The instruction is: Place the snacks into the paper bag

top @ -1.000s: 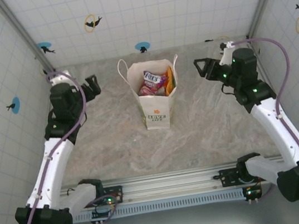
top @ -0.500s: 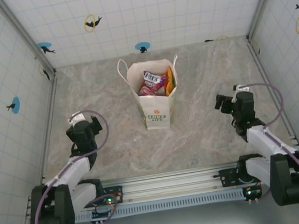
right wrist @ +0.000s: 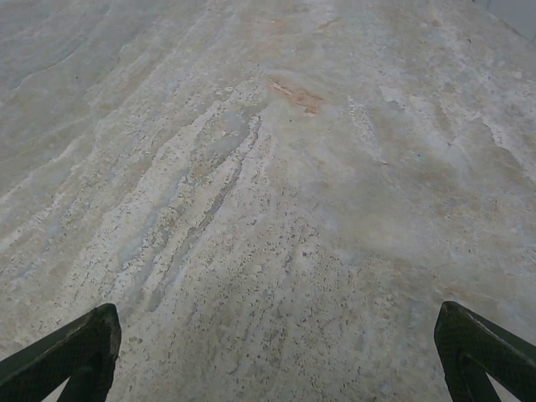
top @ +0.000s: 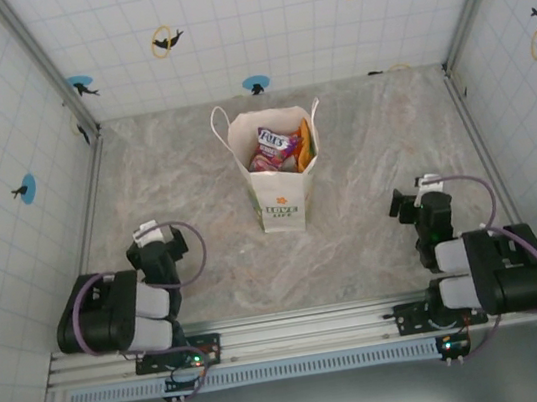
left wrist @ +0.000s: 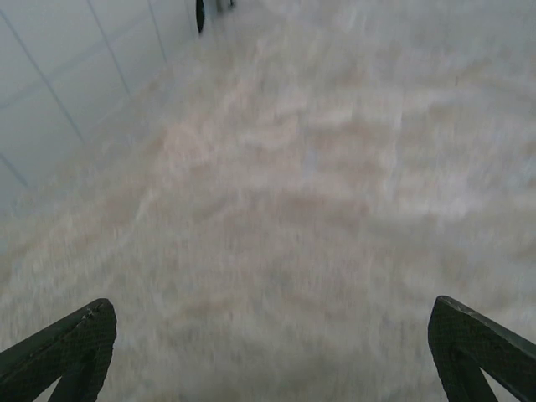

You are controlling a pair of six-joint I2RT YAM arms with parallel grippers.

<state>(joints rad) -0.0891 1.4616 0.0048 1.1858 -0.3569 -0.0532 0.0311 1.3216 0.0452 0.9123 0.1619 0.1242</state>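
Paper bag (top: 278,191) stood upright mid-table, toward the far half, mouth open, both loop handles sticking up at the rim. The orange-gold logo (top: 279,202) faced the arms. Snacks (top: 281,149) were inside the bag: a magenta-purple packet with white lettering (top: 278,141) on top, an orange one (top: 305,139) edge-on against the right wall of the bag, and something red-pink (top: 265,162) below them. The rest was too buried to count. No packets lay on the table (top: 380,134) itself in the top view.

Left hand (top: 157,241) sat low at the near left, arm folded back over its base, fingers pointing away from the rail (top: 298,330). It was well apart from the bag. In the left wrist view the left hand (left wrist: 270,356) was spread wide, dark fingertips (left wrist: 67,347) sitting in the bottom corners with bare marbled table between them (frame was blurred, so little detail there). It held nothing.

Right hand (top: 413,202) mirrored that at the near right, arm folded over its base, also well apart from the bag. In the right wrist view the right hand (right wrist: 272,356) was likewise spread wide, fingertips (right wrist: 71,347) in the bottom corners, only veined table surface between them, with a small rust-coloured stain (right wrist: 297,95) farther out. Nothing gripped.

Tiled walls (top: 252,21) with dolphin stickers closed in the table on three sides.
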